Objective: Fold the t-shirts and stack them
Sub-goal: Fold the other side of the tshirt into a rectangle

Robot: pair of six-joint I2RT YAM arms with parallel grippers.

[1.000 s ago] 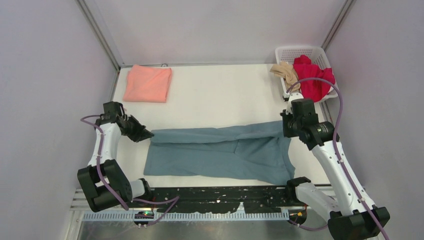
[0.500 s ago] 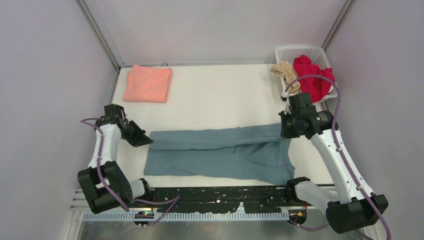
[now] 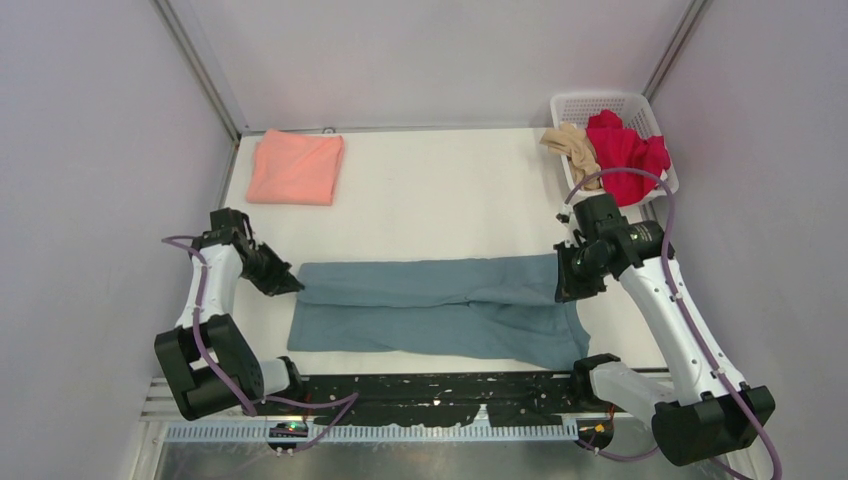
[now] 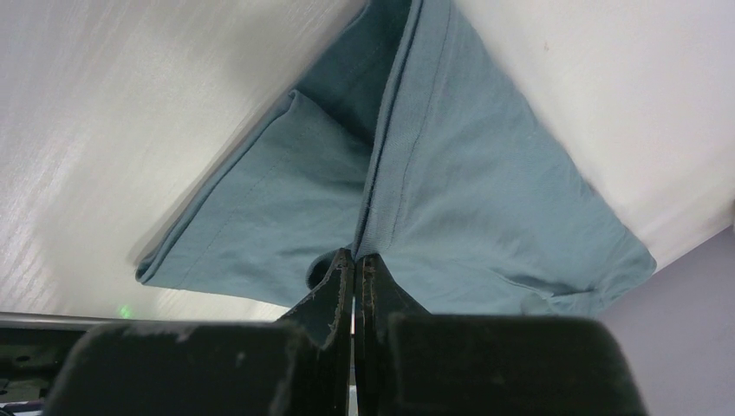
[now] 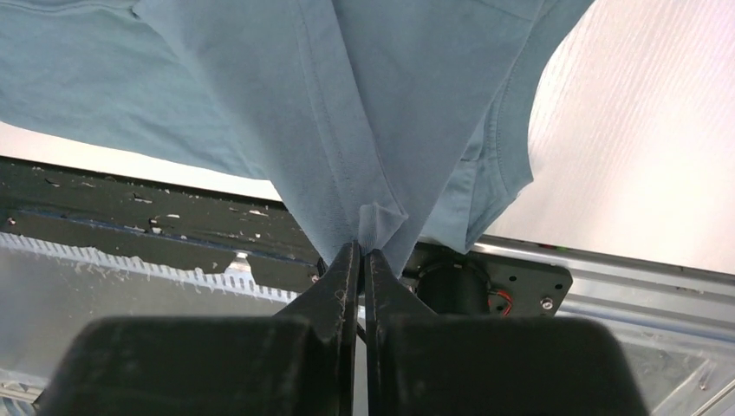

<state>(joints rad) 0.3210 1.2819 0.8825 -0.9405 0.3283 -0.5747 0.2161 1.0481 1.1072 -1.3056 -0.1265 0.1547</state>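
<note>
A large slate-blue t-shirt (image 3: 430, 310) lies across the near half of the table, its far edge folded over toward the front. My left gripper (image 3: 293, 286) is shut on its left end; the wrist view shows the hem (image 4: 381, 199) pinched between the jaws (image 4: 356, 260). My right gripper (image 3: 563, 290) is shut on the right end, with cloth (image 5: 364, 130) bunched at the fingertips (image 5: 363, 251). A salmon-pink t-shirt (image 3: 296, 167) lies folded at the far left. Red (image 3: 625, 155) and beige (image 3: 572, 146) t-shirts are heaped in the basket.
The white lattice basket (image 3: 600, 102) stands at the far right corner against the wall. A black perforated strip (image 3: 430, 392) runs along the table's near edge between the arm bases. Grey walls close in both sides.
Both grippers have carried the shirt's far edge toward the front, the right one moving down and left, so the folded-over band now lies lower on the shirt.
</note>
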